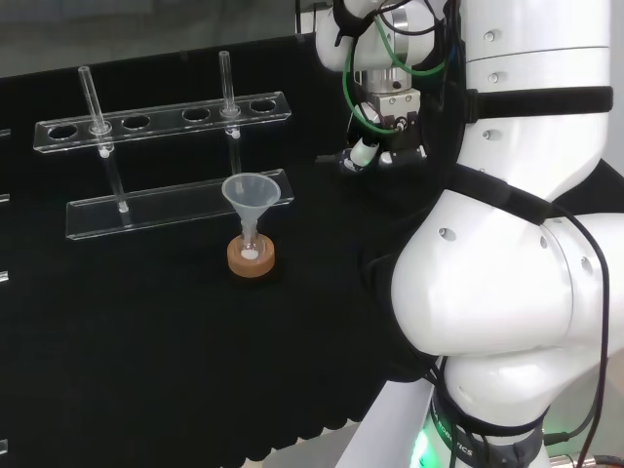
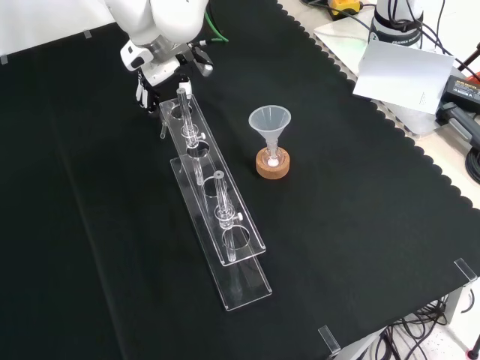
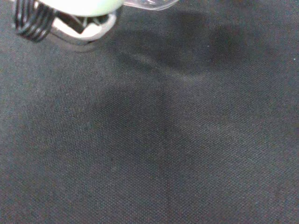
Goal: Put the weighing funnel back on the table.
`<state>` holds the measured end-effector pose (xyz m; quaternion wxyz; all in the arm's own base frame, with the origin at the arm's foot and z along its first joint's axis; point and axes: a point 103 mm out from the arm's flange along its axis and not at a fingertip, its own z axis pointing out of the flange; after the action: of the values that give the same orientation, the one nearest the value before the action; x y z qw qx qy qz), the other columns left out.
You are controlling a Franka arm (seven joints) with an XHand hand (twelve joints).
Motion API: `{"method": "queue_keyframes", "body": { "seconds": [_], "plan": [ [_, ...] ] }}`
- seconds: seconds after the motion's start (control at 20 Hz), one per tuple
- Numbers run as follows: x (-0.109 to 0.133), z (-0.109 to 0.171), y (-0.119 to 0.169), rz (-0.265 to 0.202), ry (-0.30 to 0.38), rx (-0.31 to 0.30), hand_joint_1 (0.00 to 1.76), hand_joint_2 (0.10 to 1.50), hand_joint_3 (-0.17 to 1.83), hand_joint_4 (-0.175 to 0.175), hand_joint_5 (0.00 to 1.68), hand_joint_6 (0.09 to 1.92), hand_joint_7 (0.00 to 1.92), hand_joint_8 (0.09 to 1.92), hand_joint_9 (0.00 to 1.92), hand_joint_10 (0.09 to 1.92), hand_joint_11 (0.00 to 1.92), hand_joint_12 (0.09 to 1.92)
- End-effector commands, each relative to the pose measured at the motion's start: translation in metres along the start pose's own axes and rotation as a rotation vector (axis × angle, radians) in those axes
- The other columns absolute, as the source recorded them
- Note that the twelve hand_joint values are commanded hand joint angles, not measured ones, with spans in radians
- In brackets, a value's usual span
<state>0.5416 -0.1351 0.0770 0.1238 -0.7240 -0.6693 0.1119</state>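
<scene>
Closest to the wrist camera, a blurred white part of the hand is seen, with a black coiled spring beside it. Black cloth is spread just beneath, bare and shadowed. At the hand a clear curved rim is caught, taken for the weighing funnel. It is held low over the cloth; contact with the cloth cannot be told. Whether the hand is spread, pressed together or pinching that piece cannot be told either.

Landmark: clear two-tiered test-tube rack, long, laid slantwise in the front view. Two glass tubes are stood upright in it, well apart along its length.

Front view: the hand is found at the rack's far end, just beside it and low by the cloth. The funnel is stood mouth up, stem in a small flask on a cork ring, to the rack's right and apart from it. A bare strip of cloth is seen between rack and ring. Left of the rack, a wide stretch of cloth is open. Right of the rack, past the funnel, more bare cloth is crossed before the scalloped edge is reached, well apart from the rack.

Head view: the arm's white links are set to the rack's right. On the rack's near side, open cloth is seen down to the scalloped border.
</scene>
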Motion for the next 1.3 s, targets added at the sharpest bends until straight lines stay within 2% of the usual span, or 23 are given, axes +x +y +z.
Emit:
{"method": "queue_keyframes", "body": {
  "seconds": [0.05, 1.05, 1.3],
  "plan": [
    [0.0015, 0.0041, 0.0026, 0.0, 0.0, 0.001, 1.11, 0.67, 0.64, 0.175, 1.25, 0.71, 0.75, 0.61, 1.23, 0.1, 1.03, 0.9],
    [0.0039, 0.0125, 0.0102, -0.019, -0.013, 0.013, 1.11, 0.68, 0.64, 0.175, 1.25, 0.71, 0.75, 0.62, 1.23, 0.1, 1.03, 0.91],
    [0.0047, 0.0134, 0.0092, -0.012, -0.016, 0.011, 1.11, 0.68, 0.64, 0.175, 1.25, 0.71, 0.75, 0.62, 1.23, 0.1, 1.03, 0.91]
  ]
}}
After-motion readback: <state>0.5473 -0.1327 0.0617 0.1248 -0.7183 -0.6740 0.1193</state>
